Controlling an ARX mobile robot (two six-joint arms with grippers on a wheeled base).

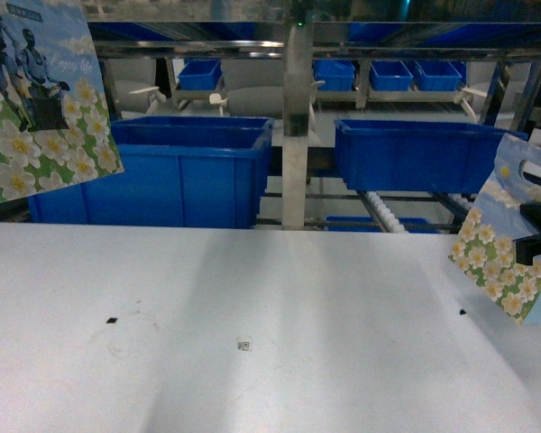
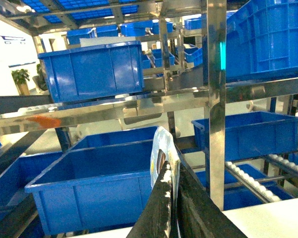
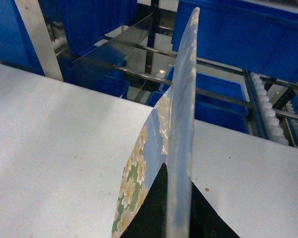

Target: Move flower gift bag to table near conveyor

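Two flower gift bags show in the head view. One flower gift bag (image 1: 41, 99) hangs high at the far left, above the back edge of the white table (image 1: 298, 343). My left gripper (image 2: 171, 171) is shut on its thin edge (image 2: 161, 148), black fingers pressed on both sides. A second flower gift bag (image 1: 503, 239) hangs at the right edge, just above the table. My right gripper (image 1: 534, 236) is shut on it, and the right wrist view shows this bag (image 3: 181, 124) edge-on between the black fingers (image 3: 154, 208). The conveyor (image 1: 383, 212) runs behind the table at the right.
Two large blue crates (image 1: 176, 171) (image 1: 415, 153) stand behind the table's far edge, on either side of a steel post (image 1: 295, 126). Smaller blue crates (image 1: 198, 74) sit on shelves further back. A small code sticker (image 1: 244, 344) and dark specks (image 1: 112, 320) lie on the tabletop.
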